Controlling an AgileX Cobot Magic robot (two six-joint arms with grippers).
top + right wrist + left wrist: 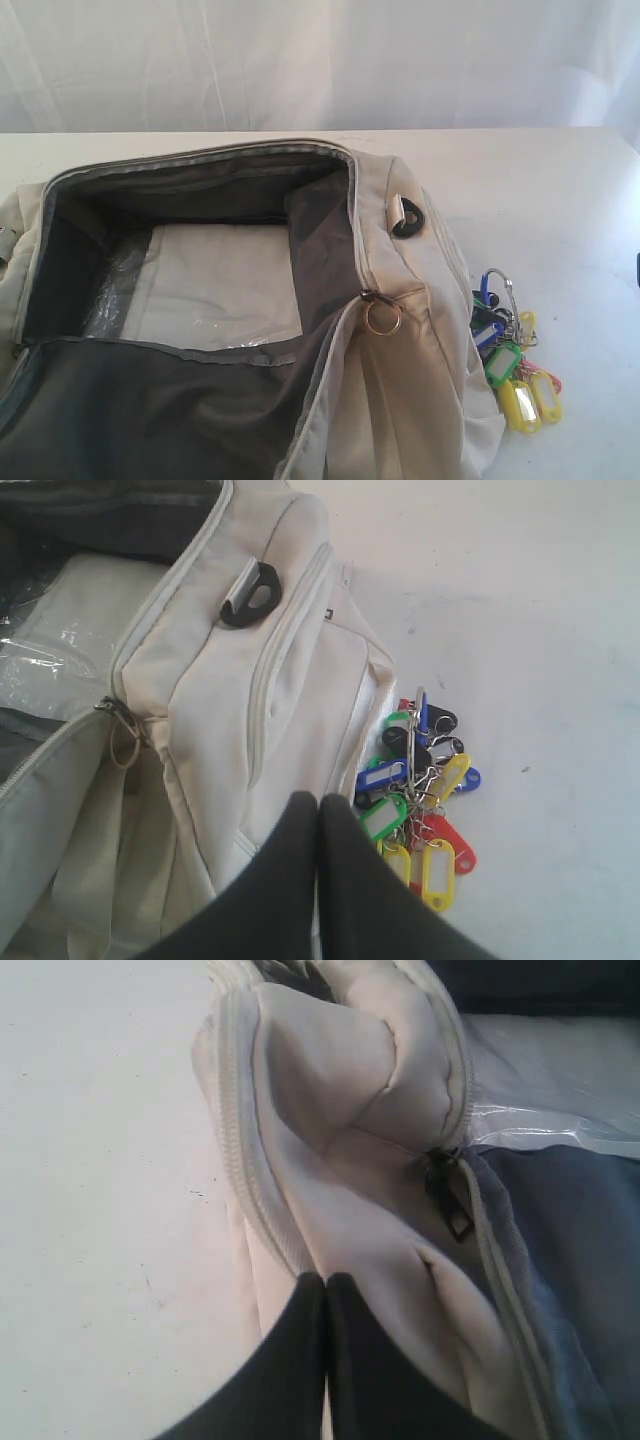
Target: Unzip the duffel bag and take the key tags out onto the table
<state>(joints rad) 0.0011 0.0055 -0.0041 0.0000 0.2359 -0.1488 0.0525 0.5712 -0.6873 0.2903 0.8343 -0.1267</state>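
The cream duffel bag lies on the white table, unzipped and gaping, its dark grey lining and a pale base panel showing. Its metal ring pull hangs at the zipper's end. The key tags lie on the table against the bag's right end, also seen as key tags in the right wrist view. My right gripper is shut and empty, hovering over the bag's end beside the tags. My left gripper pinches the fabric edge at the bag's other end. Neither gripper appears in the exterior view.
A black D-ring sits on the bag's right end. A clear plastic sheet lies inside the bag. A white curtain backs the table. Bare tabletop lies beside the bag's left end.
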